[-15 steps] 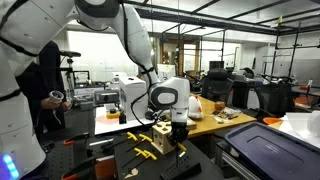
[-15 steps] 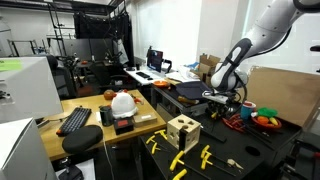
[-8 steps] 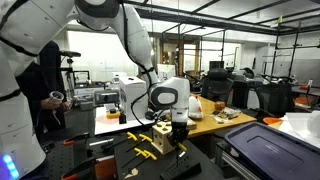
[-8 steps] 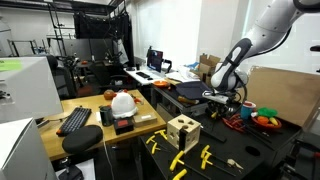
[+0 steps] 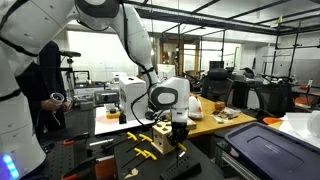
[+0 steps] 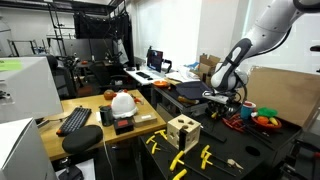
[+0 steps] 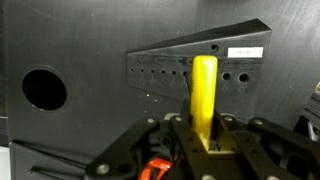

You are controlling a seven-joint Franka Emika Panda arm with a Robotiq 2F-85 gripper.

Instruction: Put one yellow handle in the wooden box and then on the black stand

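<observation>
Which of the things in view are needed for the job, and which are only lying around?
For the job:
- yellow handle, held in the gripper
- wooden box
- black stand

Lying about:
- spare yellow handles on the dark table
- white helmet
- keyboard

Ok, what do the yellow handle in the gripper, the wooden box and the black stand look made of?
Yellow handle: probably plastic, smooth, uniform colour, soft sheen. Wooden box: pale unfinished wood or plywood, matte, dark cut holes. Black stand: matte black sheet, metal or plastic, can't tell; drilled holes.
</observation>
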